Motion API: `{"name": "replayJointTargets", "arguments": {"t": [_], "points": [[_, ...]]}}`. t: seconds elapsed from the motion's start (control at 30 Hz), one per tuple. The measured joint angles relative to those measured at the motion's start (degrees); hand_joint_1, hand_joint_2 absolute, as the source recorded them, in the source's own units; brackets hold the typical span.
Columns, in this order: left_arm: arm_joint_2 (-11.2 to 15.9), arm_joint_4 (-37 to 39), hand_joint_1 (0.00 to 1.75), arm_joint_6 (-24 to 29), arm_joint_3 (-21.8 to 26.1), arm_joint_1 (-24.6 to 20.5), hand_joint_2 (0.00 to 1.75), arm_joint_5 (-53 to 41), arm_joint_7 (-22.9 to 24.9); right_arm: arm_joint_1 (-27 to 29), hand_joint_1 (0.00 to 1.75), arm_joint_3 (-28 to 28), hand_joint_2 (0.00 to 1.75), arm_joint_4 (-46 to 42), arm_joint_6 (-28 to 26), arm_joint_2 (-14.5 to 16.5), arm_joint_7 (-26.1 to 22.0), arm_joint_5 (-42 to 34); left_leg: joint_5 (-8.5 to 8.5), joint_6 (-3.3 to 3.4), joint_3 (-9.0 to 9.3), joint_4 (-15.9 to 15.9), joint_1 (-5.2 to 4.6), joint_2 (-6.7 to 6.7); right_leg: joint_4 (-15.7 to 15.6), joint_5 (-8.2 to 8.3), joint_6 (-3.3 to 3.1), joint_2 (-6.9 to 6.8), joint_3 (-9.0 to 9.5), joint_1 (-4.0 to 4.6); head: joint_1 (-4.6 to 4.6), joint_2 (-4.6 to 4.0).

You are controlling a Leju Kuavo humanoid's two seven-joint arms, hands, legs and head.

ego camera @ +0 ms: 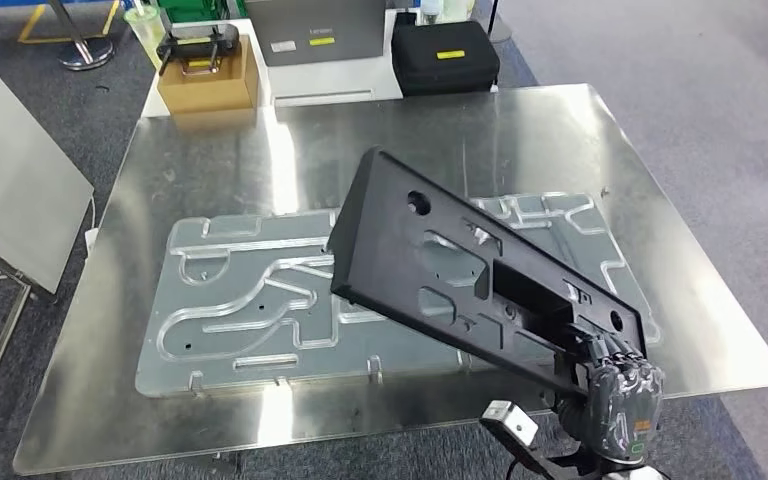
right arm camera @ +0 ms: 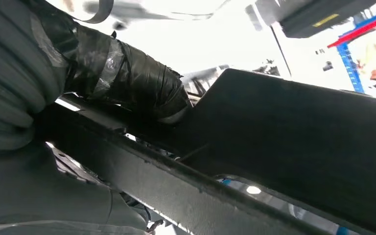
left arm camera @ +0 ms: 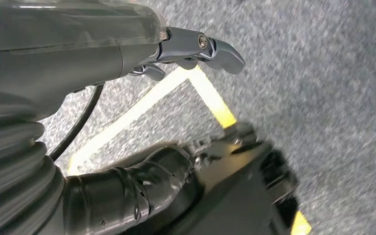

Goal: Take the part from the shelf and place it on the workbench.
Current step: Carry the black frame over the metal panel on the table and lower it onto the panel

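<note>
The part is a long black plastic panel (ego camera: 460,270) with cut-outs, tilted up over the shiny metal workbench (ego camera: 360,140). My right hand (ego camera: 615,390) grips its near right end at the bench's front edge; the far end hangs above a grooved aluminium plate (ego camera: 250,310) lying on the bench. In the right wrist view the tape-wrapped thumb (right arm camera: 127,73) presses on the panel (right arm camera: 298,127). My left hand (left arm camera: 196,49) hangs over grey carpet with a yellow tape line, fingers stretched out and nothing in them.
Beyond the bench's far edge stand a cardboard box (ego camera: 205,80) with a black tool on it, a grey machine (ego camera: 315,35) and a black case (ego camera: 445,55). A white board (ego camera: 10,170) leans at the left. Grey carpet surrounds the bench.
</note>
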Motion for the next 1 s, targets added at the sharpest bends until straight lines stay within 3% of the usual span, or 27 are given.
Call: {"name": "replayJointTargets", "arguments": {"t": [0.07,0.1,0.13,0.17,0.27,0.33,0.47,0.53,0.6,0.63,0.67,0.7,0.77,0.8,0.83,0.93,1.0], "points": [[-0.1,0.0,0.0,1.3,0.0,-0.3,1.75,-0.3,0.8,-0.8,1.75,1.1,1.75,0.4,0.0,-0.4,0.9,0.6,-0.4,0.4,0.39,-0.1,-0.1,0.0,6.9,-2.75,0.23,-0.05,-4.12,-0.07,0.03,0.0],[-0.1,0.0,0.0,2.0,0.0,-0.4,1.75,-0.5,1.3,-1.0,1.75,1.6,1.75,0.6,-0.1,-0.6,1.3,0.8,-0.65,0.51,0.57,-0.1,-0.15,-0.06,10.1,-3.44,0.33,-0.06,-6.36,-0.1,0.02,0.0],[-0.1,0.0,0.0,2.4,0.0,-0.5,1.75,-0.6,1.6,-1.1,1.75,2.2,1.75,0.8,-0.1,-0.9,1.6,1.0,-0.95,0.55,0.85,-0.1,-0.2,-0.15,11.8,-3.06,0.38,-0.06,-7.92,-0.11,0.01,0.0],[-0.2,0.0,0.0,2.6,0.0,-0.4,1.75,-0.6,1.8,-1.2,1.75,2.6,1.75,1.0,-0.1,-1.1,1.9,1.1,-1.28,0.56,1.26,-0.1,-0.24,-0.24,11.2,-1.41,0.33,-0.06,-8.41,-0.1,0.02,0.0],[-0.3,0.0,0.0,2.2,0.0,-0.3,1.75,-0.7,1.6,-1.9,1.74,3.6,1.75,1.3,-0.1,-1.7,2.5,1.3,-2.4,0.31,2.64,0.0,-0.39,-0.37,1.5,5.78,-0.33,-0.07,-5.34,0.19,0.03,0.0],[-0.4,0.1,0.0,2.2,-0.1,-0.4,1.75,-0.9,1.3,-2.4,1.72,4.2,1.75,1.5,-0.1,-2.1,2.7,1.5,-2.77,-0.13,2.75,0.1,-0.45,-0.39,-2.2,6.77,-0.82,-0.06,-3.92,0.51,0.0,0.0],[-0.4,0.1,0.0,2.2,-0.1,-0.6,1.75,-1.2,1.2,-2.9,1.72,5.0,1.75,1.6,-0.1,-2.4,3.0,1.6,-3.85,-1.27,2.44,1.0,-0.42,-0.32,-3.6,6.6,-1.53,0.0,-3.27,0.24,-0.1,0.0],[-0.4,0.1,0.0,2.2,-0.1,-0.6,0.87,-1.2,1.2,-3.5,1.72,5.4,1.75,1.7,-0.1,-2.5,3.1,1.7,-6.59,-2.01,0.09,6.0,-0.13,-0.22,-4.0,6.6,-1.91,-0.16,-2.86,-0.03,-0.18,0.0],[-0.4,0.1,0.0,2.5,-0.1,-0.6,0.0,-1.2,1.4,-4.1,1.72,5.7,1.75,1.8,-0.1,-2.6,3.3,2.2,-9.46,-2.55,-3.91,13.5,0.37,-0.18,-4.0,6.45,-2.09,-0.32,-2.75,-0.07,-0.21,0.0],[-0.4,0.1,0.0,2.7,-0.1,-0.6,0.0,-1.3,1.7,-4.4,1.72,5.9,1.75,2.0,-0.1,-2.6,3.5,3.0,-9.73,-2.78,-5.32,15.8,0.65,-0.17,-4.0,6.36,-2.1,-0.36,-2.68,-0.1,-0.22,0.0],[-0.4,0.1,0.0,2.9,-0.1,-0.5,0.0,-1.5,2.1,-4.7,1.72,6.1,1.75,2.2,-0.1,-2.6,4.0,4.5,-8.84,-2.97,-5.74,15.9,0.91,-0.16,-4.0,6.26,-2.04,-0.34,-2.58,-0.16,-0.22,0.0],[-0.4,0.1,0.0,3.1,-0.1,-0.5,0.0,-1.7,2.6,-5.2,1.71,6.2,1.75,2.4,-0.1,-2.7,4.7,7.0,-6.94,-3.13,-5.04,13.8,1.15,-0.14,-4.0,6.13,-1.92,-0.28,-2.4,-0.25,-0.22,0.0],[-0.5,0.1,0.0,3.3,-0.2,-0.7,0.0,-2.5,3.4,-6.6,1.71,6.5,1.75,2.8,-0.1,-2.7,7.3,14.7,-2.63,-3.34,-1.75,6.1,1.45,-0.07,-3.9,5.77,-1.45,-0.12,-1.99,-0.34,-0.21,0.0],[-0.5,0.1,0.0,3.3,-0.4,-0.9,0.0,-2.8,3.7,-7.6,1.71,6.6,1.75,3.0,-0.1,-2.7,8.7,18.6,-1.46,-3.26,-0.39,3.0,1.42,-0.08,-3.8,5.64,-1.13,-0.04,-1.95,-0.32,-0.2,0.0],[-0.5,0.1,0.0,3.3,-0.5,-1.1,0.0,-3.1,4.0,-8.5,1.72,6.7,1.75,3.3,-0.1,-2.7,9.8,21.7,-1.0,-3.09,0.35,1.1,1.34,-0.11,-3.8,5.57,-0.8,0.0,-1.98,-0.27,-0.18,0.0],[-0.6,0.1,0.0,3.3,-0.9,-1.5,0.0,-3.5,4.5,-10.2,1.74,7.2,1.75,4.0,-0.1,-2.8,11.3,24.9,-1.05,-1.99,0.52,0.2,1.13,-0.3,-3.9,5.5,0.18,-0.1,-2.02,-0.32,-0.15,0.0],[-0.6,0.1,0.0,3.2,-1.2,-1.6,0.0,-3.8,4.7,-11.4,1.74,7.5,1.75,4.6,0.0,-3.1,12.3,25.6,-0.87,-1.11,0.81,-0.2,1.16,-0.26,-1.7,4.03,0.6,-0.17,-2.94,-0.5,-0.13,0.0]]}}
